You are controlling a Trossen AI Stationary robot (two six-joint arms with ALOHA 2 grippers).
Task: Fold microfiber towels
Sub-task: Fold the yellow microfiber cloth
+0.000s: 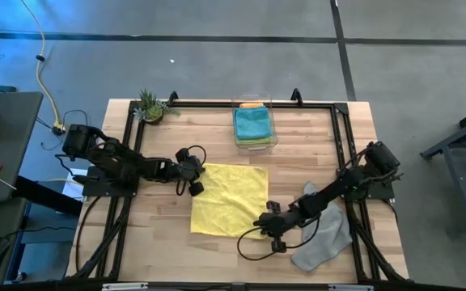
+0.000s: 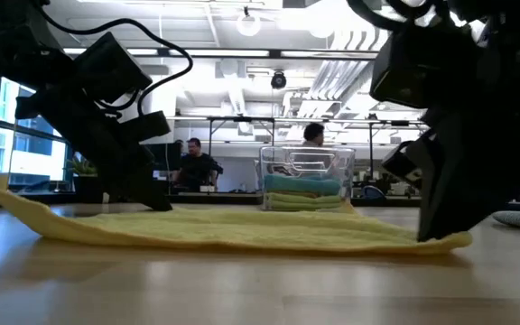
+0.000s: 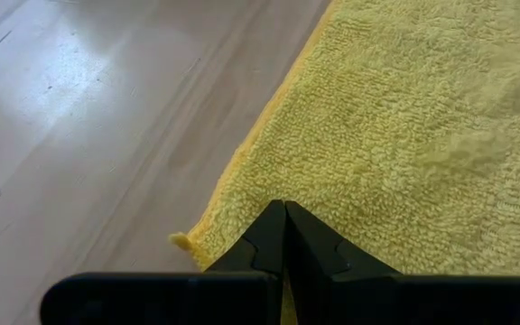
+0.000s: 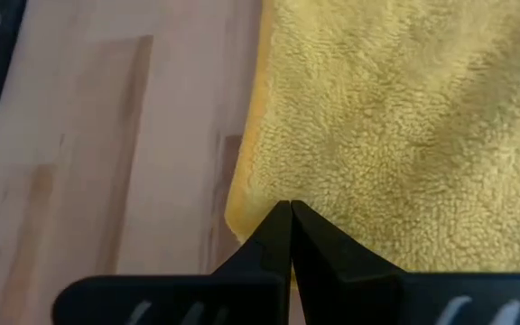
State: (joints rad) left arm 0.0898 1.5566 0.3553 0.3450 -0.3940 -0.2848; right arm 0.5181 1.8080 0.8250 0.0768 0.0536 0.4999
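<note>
A clear plastic bin [image 1: 256, 129] and small potted plant [image 1: 150, 107] stand on the wooden table [image 1: 160, 242].

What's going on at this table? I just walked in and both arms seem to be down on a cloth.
The robot is folding towels. A yellow towel lies spread flat mid-table. The left gripper is shut on its far-left corner, and the right gripper is shut on its near-right corner. A grey towel lies crumpled on the right, unfolded. Folded towels, teal on top, sit in the clear bin at the back.
</note>
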